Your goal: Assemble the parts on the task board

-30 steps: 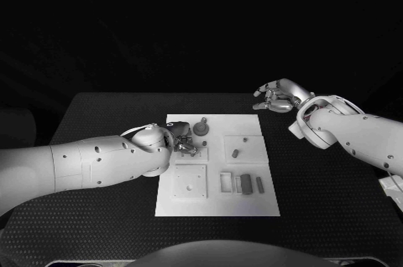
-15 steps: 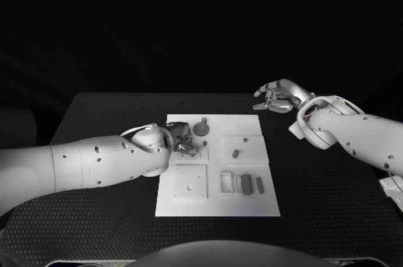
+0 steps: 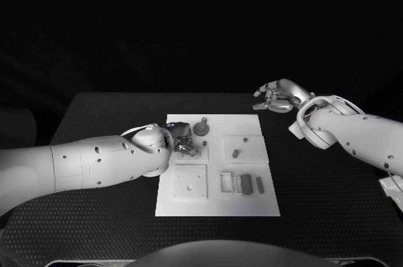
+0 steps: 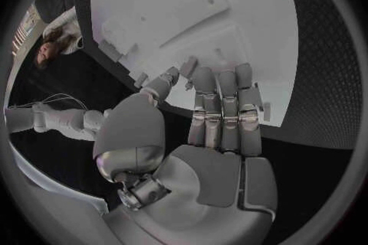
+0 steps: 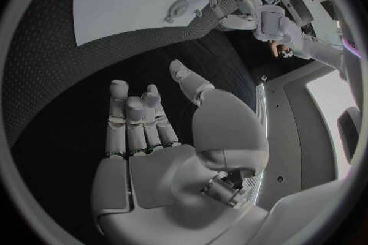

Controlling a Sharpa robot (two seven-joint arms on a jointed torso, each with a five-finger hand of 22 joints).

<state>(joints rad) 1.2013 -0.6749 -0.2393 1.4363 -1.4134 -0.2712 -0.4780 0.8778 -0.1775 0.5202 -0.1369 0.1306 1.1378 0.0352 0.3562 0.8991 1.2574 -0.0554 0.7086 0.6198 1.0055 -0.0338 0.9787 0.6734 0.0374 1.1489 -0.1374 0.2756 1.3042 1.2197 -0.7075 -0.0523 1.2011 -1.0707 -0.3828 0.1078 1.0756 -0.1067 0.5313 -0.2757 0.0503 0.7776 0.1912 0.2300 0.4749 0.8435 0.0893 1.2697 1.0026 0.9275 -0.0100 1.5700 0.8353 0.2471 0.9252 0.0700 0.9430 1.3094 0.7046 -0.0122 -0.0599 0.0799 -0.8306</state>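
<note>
Counter [image 3: 101, 112] of black carries the white task board [image 3: 252, 203] at its middle. Left hand [image 3: 183, 140] is lowered onto the board's upper left; whether its fingers [image 4: 222, 98] grasp a part cannot be told. Grey parts [image 3: 245, 184] lie nearer than those fingers. Right hand [image 3: 279, 95] is held loosely spread, grasping nothing, beyond the board's far right corner.

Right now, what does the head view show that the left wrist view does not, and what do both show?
Head view alone: the right hand over the black table beyond the task board's far right corner, holding nothing, and the round grey part near the board's far edge. Left wrist view alone: the left hand's fingers from behind, tips down on the board. Both: the left hand on the white board.
</note>
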